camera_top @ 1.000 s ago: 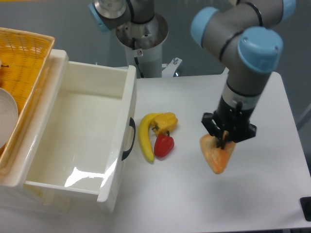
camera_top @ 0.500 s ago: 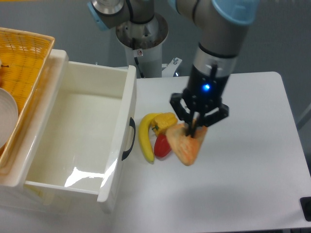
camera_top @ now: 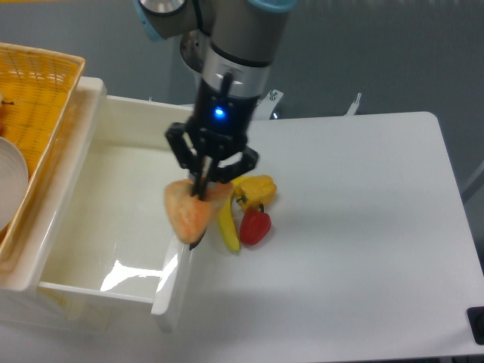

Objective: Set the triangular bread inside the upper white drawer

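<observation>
Pincer: our gripper (camera_top: pixel 203 184) is clamped on the triangular bread (camera_top: pixel 190 212), fingers pinching its upper edge, and the wedge hangs tip-down beneath them.
Bread: we see it carried in the air right at the front wall of the upper white drawer (camera_top: pixel 113 212), overlapping the rim and hiding most of the dark handle.
Drawer: pulled open, and its glossy cream floor looks bare from here.
Beside the drawer: the banana (camera_top: pixel 228 223) lies just off the front wall, with the yellow bell pepper (camera_top: pixel 257 187) and the red pepper (camera_top: pixel 255 226) just past it, all three on the table (camera_top: pixel 363 242) and untouched.
Other side of the drawer: the yellow woven basket (camera_top: pixel 34 83) sits against its far wall.
Done: we judge pick-up and lift complete, with the carry nearly finished.
Left: carry the bread past the drawer's front wall, bring it over the open floor, lower it, let go.
Watch: the wedge's tip hangs low near that front wall, and we reckon it could clip the rim.
</observation>
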Action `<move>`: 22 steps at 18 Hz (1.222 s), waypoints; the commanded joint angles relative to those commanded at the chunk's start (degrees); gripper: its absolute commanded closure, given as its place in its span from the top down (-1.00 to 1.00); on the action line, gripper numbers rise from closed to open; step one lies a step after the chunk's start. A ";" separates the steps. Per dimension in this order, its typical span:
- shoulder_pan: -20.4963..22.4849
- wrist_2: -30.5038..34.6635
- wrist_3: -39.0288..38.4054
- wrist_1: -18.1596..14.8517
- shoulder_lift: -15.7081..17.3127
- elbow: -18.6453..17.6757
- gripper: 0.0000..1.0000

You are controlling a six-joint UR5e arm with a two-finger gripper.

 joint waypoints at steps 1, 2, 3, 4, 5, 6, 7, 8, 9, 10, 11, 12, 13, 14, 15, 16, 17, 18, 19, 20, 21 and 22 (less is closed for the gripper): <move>-0.44 0.09 0.00 0.09 0.00 -0.35 -1.00; -0.88 0.09 0.00 0.17 0.00 -0.88 -1.00; -1.32 0.09 0.00 0.52 0.00 -1.49 -1.00; -1.59 0.18 0.09 0.61 0.00 -2.19 -0.98; -1.85 0.18 0.17 0.79 0.00 -2.90 -0.95; -2.29 0.18 0.17 0.79 0.00 -3.51 -0.93; -2.90 0.44 0.09 0.79 0.00 -3.87 -0.93; -3.52 0.96 0.00 0.79 0.00 -4.13 -0.93; -4.22 1.23 -0.09 0.79 -0.09 -4.39 -0.93; -4.92 1.41 -0.18 0.79 -0.18 -4.74 -0.92; -5.36 1.76 -0.35 0.88 -0.26 -5.10 -0.86; -5.54 2.19 -0.61 0.88 -0.44 -5.27 -0.76; -5.89 2.55 -0.79 0.88 -0.61 -5.45 -0.66; -6.16 3.07 -0.79 0.88 -0.70 -5.62 -0.49; -6.25 3.95 -0.79 0.79 -0.79 -5.63 -0.37; -6.42 4.48 -0.79 0.79 -1.14 -5.63 -0.22; -6.86 4.57 -0.79 0.79 -1.40 -5.80 -0.06; -6.86 4.57 -0.71 0.88 -1.41 -6.06 0.20; -6.86 4.57 -0.62 0.88 -1.49 -6.15 0.48; -6.86 4.57 -0.62 0.79 -1.58 -6.15 0.66; -6.86 4.66 -0.70 0.79 -1.67 -6.15 0.83; -6.86 4.75 -0.70 0.79 -1.84 -6.07 0.94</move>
